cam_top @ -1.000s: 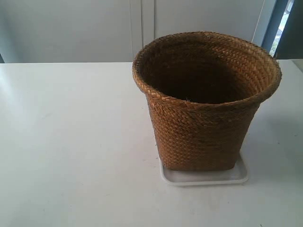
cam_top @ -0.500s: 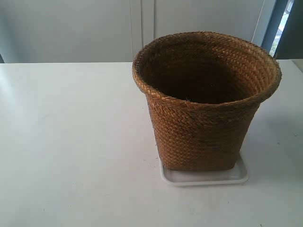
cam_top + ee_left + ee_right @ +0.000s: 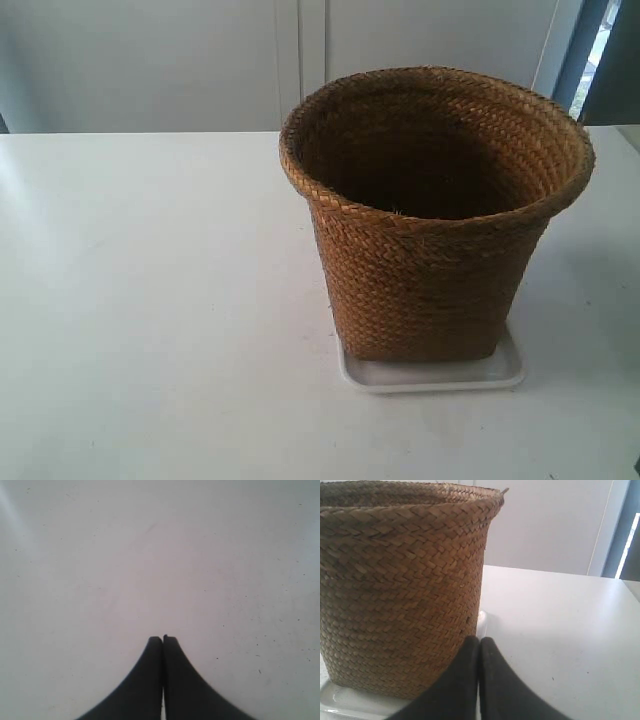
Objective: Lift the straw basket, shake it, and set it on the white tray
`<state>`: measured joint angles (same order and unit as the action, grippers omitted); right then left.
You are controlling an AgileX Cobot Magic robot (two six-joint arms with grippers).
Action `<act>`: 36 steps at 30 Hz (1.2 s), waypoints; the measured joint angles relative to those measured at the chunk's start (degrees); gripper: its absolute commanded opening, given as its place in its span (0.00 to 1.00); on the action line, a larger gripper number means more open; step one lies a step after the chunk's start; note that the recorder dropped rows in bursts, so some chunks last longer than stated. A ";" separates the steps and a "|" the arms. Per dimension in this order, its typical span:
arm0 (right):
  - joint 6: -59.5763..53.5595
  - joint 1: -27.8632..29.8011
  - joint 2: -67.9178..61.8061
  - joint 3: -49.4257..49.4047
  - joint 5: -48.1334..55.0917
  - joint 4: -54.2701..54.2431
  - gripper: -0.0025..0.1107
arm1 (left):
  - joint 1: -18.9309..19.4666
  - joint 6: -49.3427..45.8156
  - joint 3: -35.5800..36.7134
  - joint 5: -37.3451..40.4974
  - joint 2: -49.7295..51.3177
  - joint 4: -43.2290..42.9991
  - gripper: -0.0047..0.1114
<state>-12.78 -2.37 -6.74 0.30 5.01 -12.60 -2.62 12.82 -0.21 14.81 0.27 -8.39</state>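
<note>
So, where is the straw basket [image 3: 430,250]?
Upright on the white tray [image 3: 440,376], on the table [image 3: 150,300].
And the grippers?
Left gripper [image 3: 162,639] pressed closed over bare tabletop, holding nothing. Right gripper [image 3: 479,640] likewise closed and empty, near the basket's side.

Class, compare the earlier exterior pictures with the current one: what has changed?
Nothing has visibly changed. The basket stands on the tray just as before, and no arm shows in the exterior view.
</note>
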 measured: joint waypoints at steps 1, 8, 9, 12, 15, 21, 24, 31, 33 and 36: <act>2.59 0.00 0.00 0.00 0.23 3.14 0.02 | 0.00 0.00 0.00 0.00 0.00 0.00 0.04; 17.64 0.00 0.00 0.00 9.28 17.78 0.02 | 0.00 0.00 0.00 0.00 0.00 0.00 0.04; 17.70 0.00 0.00 0.00 9.84 17.78 0.02 | 0.00 0.00 0.00 0.00 0.00 0.00 0.04; 17.70 0.00 1.81 0.00 11.36 17.78 0.02 | 0.00 0.00 0.00 0.00 0.00 0.00 0.04; 17.79 0.00 3.59 0.00 11.76 17.43 0.02 | 0.00 0.00 0.00 0.00 0.00 0.00 0.04; 17.79 0.00 4.33 0.00 12.11 17.08 0.02 | 0.00 0.00 0.00 0.00 0.00 0.00 0.04; 17.79 0.00 4.33 0.00 12.24 16.96 0.02 | 0.00 0.00 0.00 0.00 0.00 0.00 0.04; 17.92 0.00 4.33 0.00 12.38 16.96 0.02 | 0.00 0.00 0.00 0.00 0.00 0.00 0.04; 17.92 0.00 4.33 0.00 12.47 16.96 0.02 | 0.00 0.00 0.00 0.00 0.00 0.00 0.04; 17.92 0.00 4.33 0.00 12.47 16.96 0.02 | 0.00 0.00 0.00 0.00 0.00 0.00 0.04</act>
<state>5.15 -2.37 -2.41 0.30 17.48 4.36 -2.62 12.82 -0.21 14.81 0.27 -8.39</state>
